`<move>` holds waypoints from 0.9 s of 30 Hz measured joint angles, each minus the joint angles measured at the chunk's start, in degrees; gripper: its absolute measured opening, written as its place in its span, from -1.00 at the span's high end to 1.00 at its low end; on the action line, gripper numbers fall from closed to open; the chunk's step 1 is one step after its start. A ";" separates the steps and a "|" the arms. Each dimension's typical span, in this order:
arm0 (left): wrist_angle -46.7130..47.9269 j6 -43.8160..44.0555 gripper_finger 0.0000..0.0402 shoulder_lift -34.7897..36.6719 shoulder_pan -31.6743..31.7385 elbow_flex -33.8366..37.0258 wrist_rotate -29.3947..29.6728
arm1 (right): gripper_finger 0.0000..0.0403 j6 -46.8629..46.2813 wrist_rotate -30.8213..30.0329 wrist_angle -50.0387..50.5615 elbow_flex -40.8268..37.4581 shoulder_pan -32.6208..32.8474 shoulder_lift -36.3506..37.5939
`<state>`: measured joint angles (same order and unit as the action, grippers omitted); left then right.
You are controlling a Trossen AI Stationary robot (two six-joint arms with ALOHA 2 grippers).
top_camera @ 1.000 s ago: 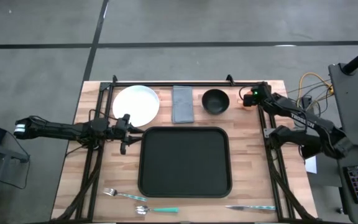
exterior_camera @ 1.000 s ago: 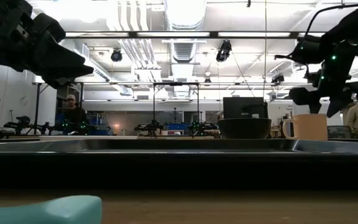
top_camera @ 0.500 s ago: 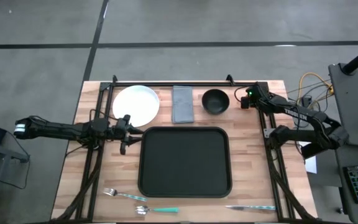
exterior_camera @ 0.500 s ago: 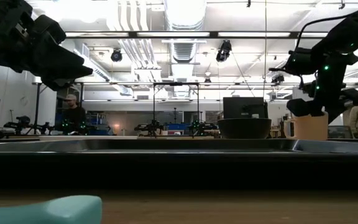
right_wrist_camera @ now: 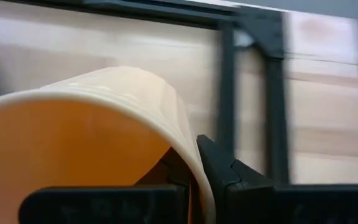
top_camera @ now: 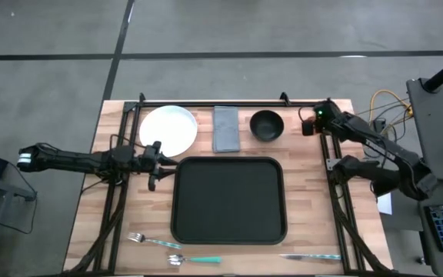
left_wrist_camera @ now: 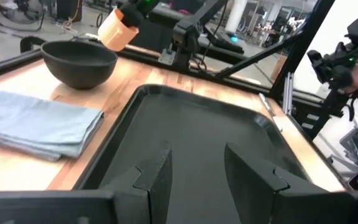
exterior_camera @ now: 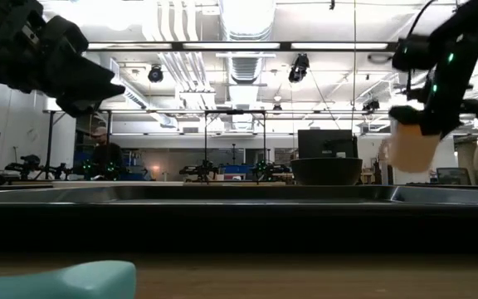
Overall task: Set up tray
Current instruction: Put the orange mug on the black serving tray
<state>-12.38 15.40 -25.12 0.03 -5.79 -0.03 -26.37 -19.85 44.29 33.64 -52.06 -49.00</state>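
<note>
The black tray (top_camera: 229, 201) lies in the middle of the table, and its bare floor also shows in the left wrist view (left_wrist_camera: 197, 124). My left gripper (top_camera: 154, 165) hovers open at the tray's left rim, with nothing between its fingers (left_wrist_camera: 194, 163). At the far right of the table my right gripper (top_camera: 311, 123) is shut on an orange-and-cream cup (exterior_camera: 411, 146). In the left wrist view the cup (left_wrist_camera: 118, 28) shows beyond the black bowl (left_wrist_camera: 79, 61). My right gripper holds the cup by its rim (right_wrist_camera: 188, 149). One finger (right_wrist_camera: 219, 168) lies outside the wall and the other seems to be inside the cup. The fingers come from above. The cup (exterior_camera: 411, 146) hangs tilted below them, lifted clear of the table.
Along the far edge lie a white plate (top_camera: 168, 129), a folded grey napkin (top_camera: 225, 128) and a black bowl (top_camera: 267, 125). A fork (top_camera: 148, 240), a spoon (top_camera: 194, 260) and a knife (top_camera: 310, 257) lie near the front edge. Black frame rails run along the table's sides.
My right gripper came down onto the cup standing on the table, shut on its rim and raised it. The cup now hangs tilted above the spot where it stood.
</note>
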 joint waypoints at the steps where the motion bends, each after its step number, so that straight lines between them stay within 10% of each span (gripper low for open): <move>1: -0.75 -0.02 0.37 0.00 0.00 -0.07 0.00 | 0.95 -0.14 2.68 1.36 1.31 0.81 1.18; 11: -3.16 -6.80 0.37 -2.12 0.00 -7.04 0.07 | 0.96 -7.97 8.40 8.02 12.89 23.38 1.14; 18: 15.52 -8.91 0.37 -14.12 0.00 -24.42 0.50 | 0.96 -9.90 0.11 4.81 24.26 47.01 -11.18; 27: 30.10 -18.37 0.37 -34.62 -1.34 -47.60 10.08 | 0.96 -5.84 2.03 -6.34 40.12 53.24 -25.03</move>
<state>17.72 -2.97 -59.74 -1.30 -53.39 10.04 -32.21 -17.81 37.95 73.77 1.19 -74.03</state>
